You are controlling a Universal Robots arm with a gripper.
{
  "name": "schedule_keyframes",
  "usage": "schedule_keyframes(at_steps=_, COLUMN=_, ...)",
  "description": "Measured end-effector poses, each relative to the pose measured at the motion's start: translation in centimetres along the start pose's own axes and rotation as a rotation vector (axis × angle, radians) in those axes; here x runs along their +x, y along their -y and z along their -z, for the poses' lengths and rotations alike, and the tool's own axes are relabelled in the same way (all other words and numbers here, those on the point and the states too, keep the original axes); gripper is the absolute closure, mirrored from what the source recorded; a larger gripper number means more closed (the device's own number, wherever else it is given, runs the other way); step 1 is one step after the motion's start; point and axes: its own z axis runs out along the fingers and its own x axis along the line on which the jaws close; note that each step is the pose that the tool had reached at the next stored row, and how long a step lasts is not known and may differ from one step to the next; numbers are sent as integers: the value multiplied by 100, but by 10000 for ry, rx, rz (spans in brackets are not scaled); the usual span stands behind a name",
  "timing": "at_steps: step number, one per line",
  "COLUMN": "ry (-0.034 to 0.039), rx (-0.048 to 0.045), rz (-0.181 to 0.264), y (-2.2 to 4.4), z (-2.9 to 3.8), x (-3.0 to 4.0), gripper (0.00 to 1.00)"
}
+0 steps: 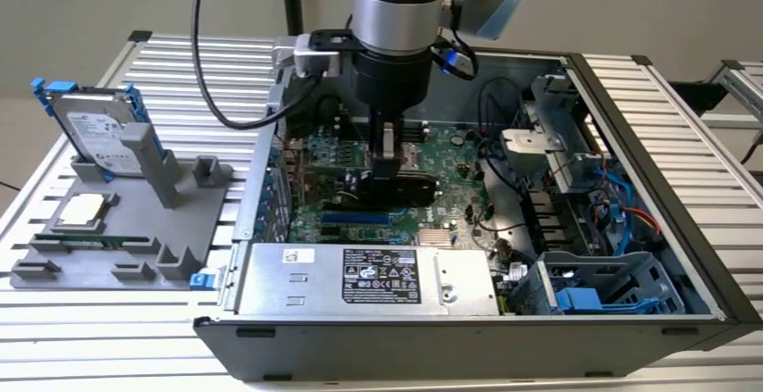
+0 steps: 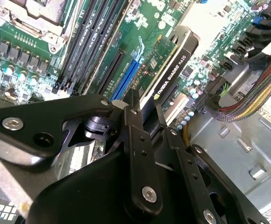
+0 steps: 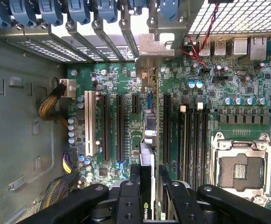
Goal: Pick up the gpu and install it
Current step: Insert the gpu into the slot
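The jaws are shut on the gpu (image 2: 170,65), holding it on its edge over the green board (image 1: 448,164) inside the computer case (image 1: 667,133).

— How is your arm set?

— My arm (image 1: 399,17) hangs straight down from twelve o'clock in the exterior view, grey wrist uppermost, black section below it, and my gripper (image 1: 384,170) at the six o'clock end.

— And the fingers?

— In the second wrist view my gripper (image 2: 147,109) has its two black fingers (image 2: 134,135) drawn close together, pinching the thin edge of the gpu (image 2: 172,70). The linkage arms fan out behind them towards eight and four o'clock.

— Same from the other camera?

— Yes. In the first wrist view my gripper (image 3: 147,175) points toward twelve o'clock, fingers (image 3: 134,173) flanking the gpu (image 3: 147,161) on both sides and touching it.
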Motion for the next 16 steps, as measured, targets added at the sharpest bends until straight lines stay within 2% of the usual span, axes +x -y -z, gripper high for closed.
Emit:
schedule_keyframes(at_steps=14, ry=0, rx=0, rz=0, y=-136, z=-37, x=0, gripper=100)
schedule_keyframes(at_steps=16, ry=0, rx=0, rz=0, y=-137, z=-42, x=1, gripper=100)
